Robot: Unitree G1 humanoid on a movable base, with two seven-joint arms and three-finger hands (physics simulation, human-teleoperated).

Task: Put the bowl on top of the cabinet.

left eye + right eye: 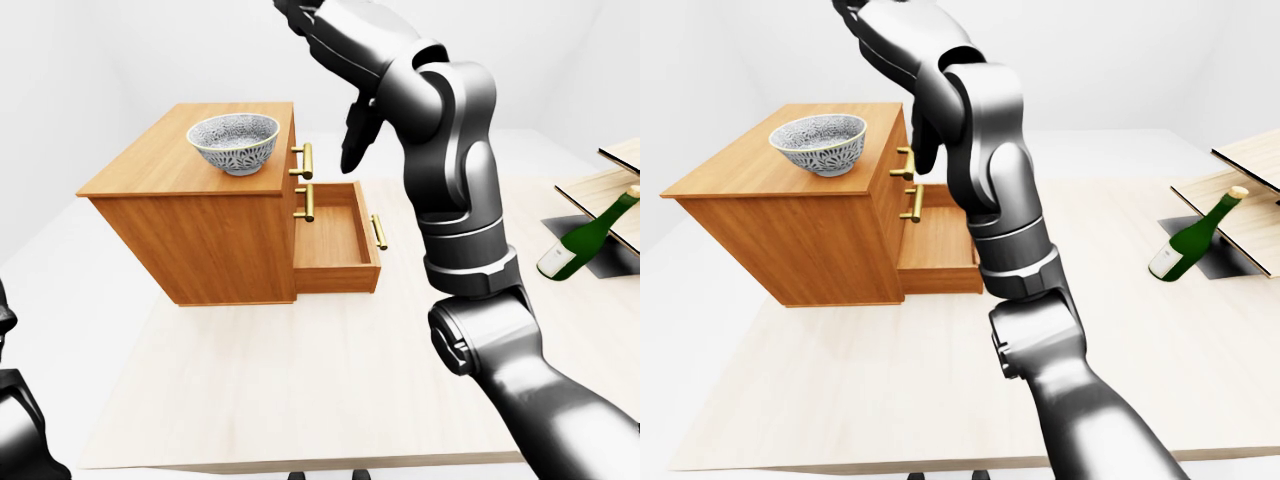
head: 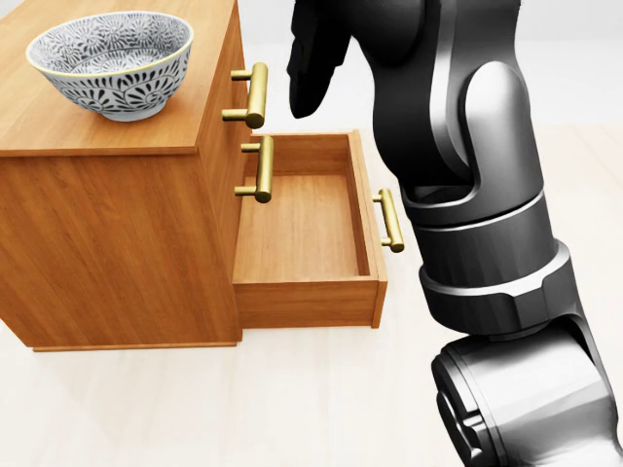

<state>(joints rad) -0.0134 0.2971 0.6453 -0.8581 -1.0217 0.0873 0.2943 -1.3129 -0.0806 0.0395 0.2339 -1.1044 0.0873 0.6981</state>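
My right robot hand (image 1: 358, 130) hung above the open drawer (image 2: 304, 219), fingers pointing down and holding nothing; I could not tell from these views whether they were spread or pressed together. It was apart from the bowl (image 1: 234, 142), to that bowl's right in the left-eye view. My left robot hand did not show; only a dark piece of that arm sat at the bottom left corner. The patterned bowl stood upright on top of the cabinet (image 1: 190, 215), near its right edge. Below it the lowest drawer was pulled out, with brass handles (image 2: 255, 95) on the drawer fronts above. The cabinet stood on the pale bench (image 1: 300, 380). Far right, a green bottle (image 1: 585, 237) leaned tilted against wooden boards (image 1: 620, 185).
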